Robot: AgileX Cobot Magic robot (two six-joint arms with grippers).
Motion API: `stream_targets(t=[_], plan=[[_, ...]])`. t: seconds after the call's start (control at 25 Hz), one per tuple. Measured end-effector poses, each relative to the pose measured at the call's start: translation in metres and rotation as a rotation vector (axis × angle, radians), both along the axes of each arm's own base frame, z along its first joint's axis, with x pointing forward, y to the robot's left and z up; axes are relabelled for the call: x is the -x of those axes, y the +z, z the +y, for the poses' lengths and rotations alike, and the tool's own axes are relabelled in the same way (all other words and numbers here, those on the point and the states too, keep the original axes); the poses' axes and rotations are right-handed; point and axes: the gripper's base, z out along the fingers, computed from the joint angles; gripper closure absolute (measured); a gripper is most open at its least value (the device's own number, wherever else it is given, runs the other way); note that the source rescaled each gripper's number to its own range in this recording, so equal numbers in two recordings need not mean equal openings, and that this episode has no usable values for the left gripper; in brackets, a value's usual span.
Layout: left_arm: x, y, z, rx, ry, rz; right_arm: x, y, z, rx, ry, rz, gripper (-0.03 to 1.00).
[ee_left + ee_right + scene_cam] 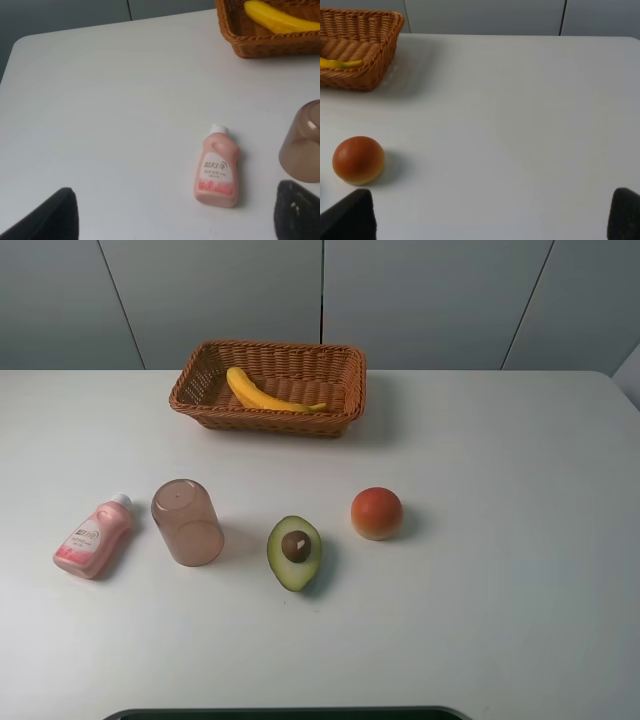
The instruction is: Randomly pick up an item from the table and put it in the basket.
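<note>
The yellow banana [262, 392] lies inside the brown wicker basket [345, 390] at the back of the white table [500, 540]. It also shows in the left wrist view [280, 17] and its tip in the right wrist view [340, 63]. Neither arm shows in the exterior view. My left gripper [175, 220] is open and empty, its dark fingertips [50, 217] at the picture's lower corners, above the table near the pink bottle. My right gripper [490, 215] is open and empty, its fingertips [625, 212] spread wide, near the orange-red fruit.
A pink bottle [92, 537] lies at the front left, next to an upturned pinkish translucent cup [186, 522]. A halved green avocado [294, 551] and a round orange-red fruit [376, 513] sit in the middle. A dark edge [280, 713] lines the table's front.
</note>
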Motion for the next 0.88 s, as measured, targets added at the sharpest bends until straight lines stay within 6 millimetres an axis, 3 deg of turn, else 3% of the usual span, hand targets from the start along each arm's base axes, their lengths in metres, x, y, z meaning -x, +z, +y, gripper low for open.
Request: stream_targets(t=[0.88], plan=[[0.0, 0.0, 0.0, 0.0, 0.0, 0.0, 0.0, 0.0, 0.0, 0.0, 0.0, 0.0, -0.03]])
